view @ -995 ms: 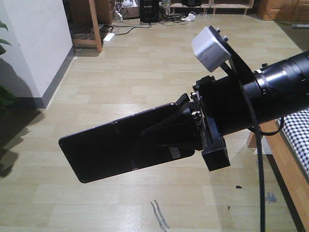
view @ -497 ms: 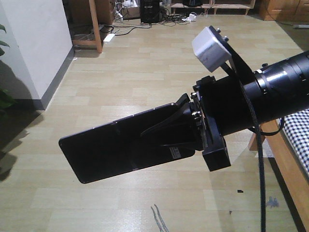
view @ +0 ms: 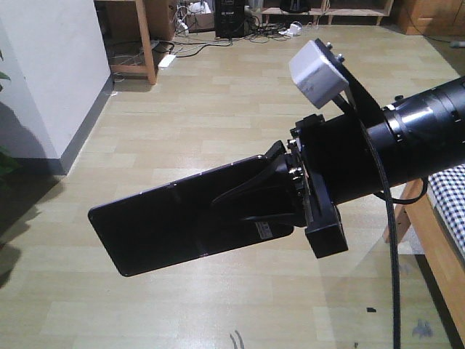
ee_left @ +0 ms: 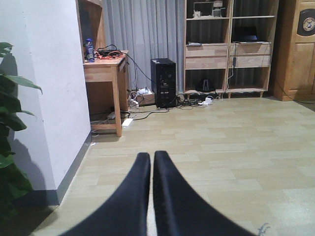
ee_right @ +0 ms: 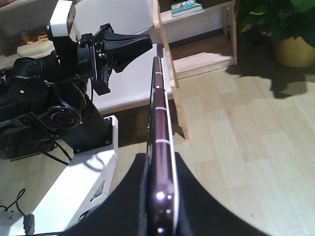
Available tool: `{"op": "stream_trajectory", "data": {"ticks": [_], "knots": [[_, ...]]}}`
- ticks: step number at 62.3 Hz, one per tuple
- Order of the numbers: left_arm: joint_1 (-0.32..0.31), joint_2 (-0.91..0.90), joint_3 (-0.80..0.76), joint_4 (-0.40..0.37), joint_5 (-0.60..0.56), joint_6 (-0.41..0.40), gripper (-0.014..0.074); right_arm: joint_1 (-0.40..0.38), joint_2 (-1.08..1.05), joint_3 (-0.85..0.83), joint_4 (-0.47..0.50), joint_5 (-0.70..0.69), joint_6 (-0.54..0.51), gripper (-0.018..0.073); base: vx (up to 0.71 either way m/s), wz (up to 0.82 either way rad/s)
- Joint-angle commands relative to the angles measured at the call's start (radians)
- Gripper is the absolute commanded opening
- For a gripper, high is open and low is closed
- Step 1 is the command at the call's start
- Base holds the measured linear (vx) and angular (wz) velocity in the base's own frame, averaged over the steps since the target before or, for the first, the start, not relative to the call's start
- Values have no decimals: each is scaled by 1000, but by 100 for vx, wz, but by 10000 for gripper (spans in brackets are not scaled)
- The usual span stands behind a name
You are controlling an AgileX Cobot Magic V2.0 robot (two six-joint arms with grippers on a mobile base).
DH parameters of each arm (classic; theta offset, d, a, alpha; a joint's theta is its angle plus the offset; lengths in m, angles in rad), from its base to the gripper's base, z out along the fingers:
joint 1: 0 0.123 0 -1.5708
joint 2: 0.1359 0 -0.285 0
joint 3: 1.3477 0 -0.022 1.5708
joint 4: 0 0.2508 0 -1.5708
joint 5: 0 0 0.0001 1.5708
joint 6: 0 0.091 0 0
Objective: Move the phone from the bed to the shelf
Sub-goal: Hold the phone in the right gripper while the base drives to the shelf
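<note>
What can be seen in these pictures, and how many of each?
Slim glossy foldable phone: one, black, held over the floor by the right tool.
Gingham-covered bed: one, black-and-white, front view's right edge.
Thick-boarded wooden shelf: one, pale, top of the right wrist view.
Teal book: one, on that shelf.
Tall wooden bookcase with drawers: one, light brown, far wall.
Wooden desk: one, light brown, left of the bookcase.
Computer tower: one, black, on the floor between desk and bookcase.
Leafy potted plant: one, green, yellow pot.
Right tool: one, black, shut on the phone.
Left tool: one, black, shut, empty.
</note>
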Motion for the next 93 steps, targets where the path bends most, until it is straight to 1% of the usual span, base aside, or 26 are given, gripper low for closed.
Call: {"op": "stream_trajectory", "data": {"ticks": [1,46,93], "knots": [[2,-6,-24,-11,-75,-9,1,-3,-35,-27,83,61,-2,-3,25,0],[2,-6,-24,-11,-75,-9,1,-3,-35,-27,83,61,-2,-3,33,-8],[2,-6,-24,-11,-75,-9,1,-3,-35,-27,83,60,-2,-3,44,-6]]}}
